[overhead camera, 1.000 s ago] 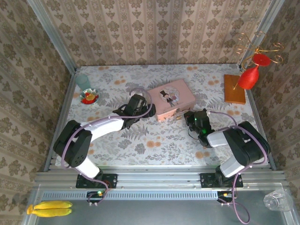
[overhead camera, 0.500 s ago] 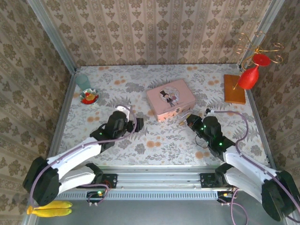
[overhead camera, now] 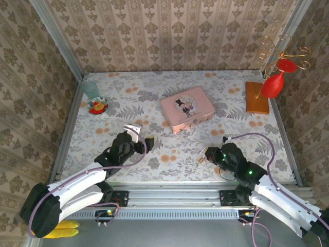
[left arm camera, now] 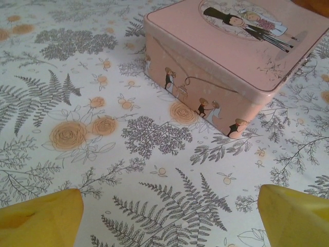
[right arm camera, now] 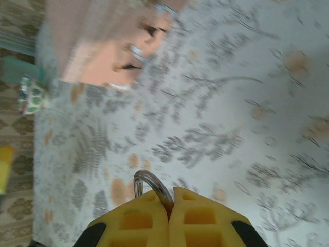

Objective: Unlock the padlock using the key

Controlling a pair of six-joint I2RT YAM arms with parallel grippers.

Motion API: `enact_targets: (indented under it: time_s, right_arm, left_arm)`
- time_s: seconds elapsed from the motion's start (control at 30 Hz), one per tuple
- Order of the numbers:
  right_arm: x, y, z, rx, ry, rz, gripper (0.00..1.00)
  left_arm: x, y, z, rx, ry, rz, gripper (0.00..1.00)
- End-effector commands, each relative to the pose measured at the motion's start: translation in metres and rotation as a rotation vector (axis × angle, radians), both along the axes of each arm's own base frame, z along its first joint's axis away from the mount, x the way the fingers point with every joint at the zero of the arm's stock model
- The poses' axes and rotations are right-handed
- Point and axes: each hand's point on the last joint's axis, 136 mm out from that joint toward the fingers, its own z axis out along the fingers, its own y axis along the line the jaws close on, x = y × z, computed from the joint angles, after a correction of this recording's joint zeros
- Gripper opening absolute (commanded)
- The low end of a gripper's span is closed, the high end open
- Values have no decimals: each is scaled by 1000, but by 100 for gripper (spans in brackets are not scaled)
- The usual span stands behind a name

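Well clear of the smooth pink tin point(left arm camera: 221, 62), the padlock point(right arm camera: 147, 181) is pinched by its curved silver shackle in the right gripper point(right arm camera: 168, 201); the left gripper point(left arm camera: 164, 221) is spread.

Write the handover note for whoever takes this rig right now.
Left gripper: open, holding nothing, on the near side of the pink tin.
Right gripper: shut on the padlock, silver shackle sticking out past the fingertips, away from the tin.
Key: cannot make it out.
Done: padlock in grip.
Left: cannot tell whether it is unlocked; check that and locate the key.
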Motion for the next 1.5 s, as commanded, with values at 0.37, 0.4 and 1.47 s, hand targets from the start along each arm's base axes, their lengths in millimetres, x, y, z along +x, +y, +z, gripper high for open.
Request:
enact_targets:
  time_s: [0.37, 0.4, 1.47]
  right_arm:
    - [8, 9, -38, -25, 116, -62, 0]
    - [9, 10, -40, -31, 122, -60, 0]
    - [23, -12, 1, -216, 6, -63, 44]
  left_arm:
    - [-2, -5, 16, -21, -54, -38, 90]
    - [-2, -5, 16, -19, -53, -37, 90]
    - [10, 10, 5, 72, -39, 59, 91]
